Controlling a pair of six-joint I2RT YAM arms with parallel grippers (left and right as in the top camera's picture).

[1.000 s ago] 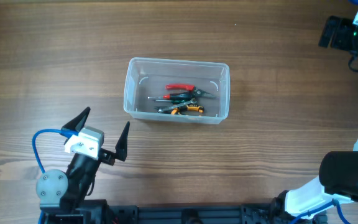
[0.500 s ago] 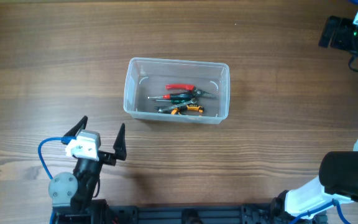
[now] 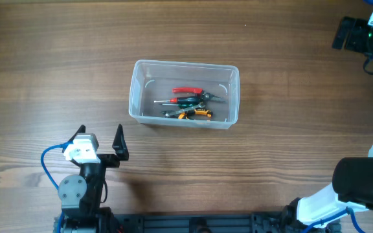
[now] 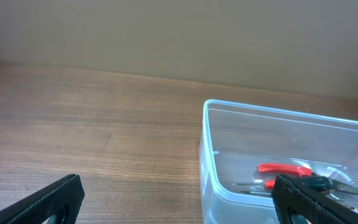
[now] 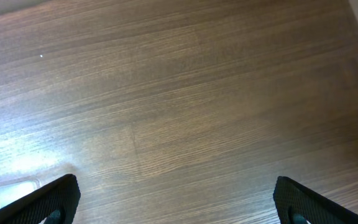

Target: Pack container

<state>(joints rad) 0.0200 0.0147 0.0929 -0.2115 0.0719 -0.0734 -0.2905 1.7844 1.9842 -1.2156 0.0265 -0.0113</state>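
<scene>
Holding hand tools, the container sits mid-counter

Your container (image 3: 185,63), a clear rectangular tub with rounded corners and a thick rim, stands at the middle of the counter (image 3: 271,149). Inside, red-handled pliers (image 3: 188,91), a green-handled tool (image 3: 189,101) and an orange-handled tool (image 3: 197,114) lie bunched. Your left jaws gape wide, gripping nothing, off its near-left corner. Your right jaws, equally wide and bare, hang well apart. Only overhead shows you the orange handles; the left wrist view catches the red.

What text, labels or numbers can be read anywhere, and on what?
None can be read in any view. The container, the tools in it, the table, the left gripper and the right gripper show no print.
</scene>
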